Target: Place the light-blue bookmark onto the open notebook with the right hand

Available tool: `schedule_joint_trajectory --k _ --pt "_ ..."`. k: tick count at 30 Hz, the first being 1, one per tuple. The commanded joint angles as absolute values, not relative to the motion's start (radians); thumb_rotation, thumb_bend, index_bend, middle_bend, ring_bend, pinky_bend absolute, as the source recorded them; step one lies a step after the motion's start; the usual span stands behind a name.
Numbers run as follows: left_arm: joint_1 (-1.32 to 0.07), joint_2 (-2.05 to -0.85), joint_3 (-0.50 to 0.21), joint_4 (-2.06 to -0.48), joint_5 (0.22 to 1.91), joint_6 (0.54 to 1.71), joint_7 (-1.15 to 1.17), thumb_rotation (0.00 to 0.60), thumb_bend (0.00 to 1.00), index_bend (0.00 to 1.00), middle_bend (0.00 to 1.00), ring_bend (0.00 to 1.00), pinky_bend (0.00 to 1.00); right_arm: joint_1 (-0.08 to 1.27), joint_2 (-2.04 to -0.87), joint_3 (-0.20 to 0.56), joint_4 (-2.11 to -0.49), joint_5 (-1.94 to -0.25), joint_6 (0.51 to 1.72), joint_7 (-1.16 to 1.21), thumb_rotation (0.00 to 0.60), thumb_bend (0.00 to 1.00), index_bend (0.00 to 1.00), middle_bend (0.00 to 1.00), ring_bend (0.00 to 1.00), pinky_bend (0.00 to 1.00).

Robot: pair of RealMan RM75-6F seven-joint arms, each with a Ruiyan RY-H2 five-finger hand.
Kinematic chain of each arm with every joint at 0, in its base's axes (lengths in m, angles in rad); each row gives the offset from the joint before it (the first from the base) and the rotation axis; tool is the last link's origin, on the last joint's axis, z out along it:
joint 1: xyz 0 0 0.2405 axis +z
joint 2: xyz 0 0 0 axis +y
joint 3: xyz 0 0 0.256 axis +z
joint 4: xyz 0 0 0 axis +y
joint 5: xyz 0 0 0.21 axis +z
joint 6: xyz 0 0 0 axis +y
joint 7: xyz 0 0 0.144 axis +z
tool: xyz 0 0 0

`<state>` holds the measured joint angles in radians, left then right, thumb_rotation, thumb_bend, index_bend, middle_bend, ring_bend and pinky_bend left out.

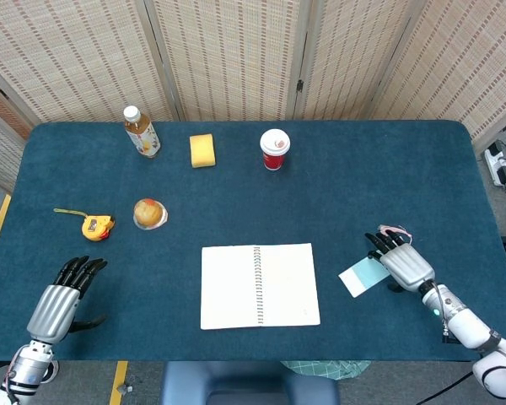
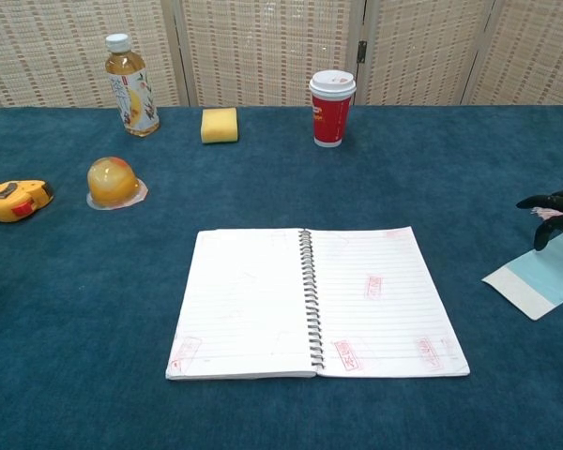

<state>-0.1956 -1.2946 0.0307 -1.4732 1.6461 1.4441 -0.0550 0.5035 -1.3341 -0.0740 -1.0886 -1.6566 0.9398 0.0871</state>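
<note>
— Head view, item one: what lies by the right hand (image 1: 402,263)?

— Light-blue bookmark (image 1: 364,275), flat on the blue table (image 1: 363,186), right of the open notebook (image 1: 260,285) and apart from it. The hand sits over the bookmark's far right end, palm down, dark fingertips (image 1: 379,241) pointing away from the robot. Its fingers are spread slightly; I cannot tell whether they touch the card, and nothing is lifted.

— And from the chest view?

— Bookmark (image 2: 537,283) at the right edge, white strip at its near-left end, pale blue beyond. Only the black fingertips (image 2: 544,202) of the right hand enter the frame, above the bookmark's far end, beside a small pink tassel (image 2: 548,215).

— Left hand?

— Left hand (image 1: 63,295) at the near left corner, fingers extended and a little apart, holding nothing.

— Remaining stock?

— Notebook (image 2: 311,302) open, spiral down the middle, lined pages with faint red stamps. Tea bottle (image 1: 141,132), yellow sponge (image 1: 201,150), red paper cup (image 1: 274,149) along the far side. Yellow tape measure (image 1: 96,226) and orange jelly cup (image 1: 149,213) at the left.
</note>
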Motion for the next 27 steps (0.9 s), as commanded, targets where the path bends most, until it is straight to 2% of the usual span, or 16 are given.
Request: schedule_joint_trajectory --k 1,12,18,27 --pt "-0.195 -1.294 0.032 -1.474 1.645 1.443 -0.053 0.6 0.15 0.15 0.16 0.09 0.11 0.506 -1.337 -0.075 -1.086 -1.646 0.935 0.078 0.6 0.22 0.31 0.0 0.0 0.0" --pt "-0.198 -1.288 0.036 -1.48 1.644 1.435 -0.062 0.6 0.15 0.15 0.16 0.09 0.11 0.519 -1.34 -0.08 -1.094 -1.627 0.919 0.065 0.6 0.22 0.3 0.0 0.0 0.0" --pt "-0.198 -1.287 0.035 -1.48 1.641 1.435 -0.062 0.6 0.15 0.15 0.16 0.09 0.11 0.521 -1.338 -0.082 -1.1 -1.621 0.923 0.064 0.6 0.23 0.25 0.0 0.0 0.0" --pt "-0.198 -1.29 0.034 -1.478 1.636 1.435 -0.056 0.6 0.15 0.15 0.16 0.09 0.11 0.532 -1.349 -0.087 -1.091 -1.61 0.903 0.059 0.6 0.23 0.25 0.0 0.0 0.0"
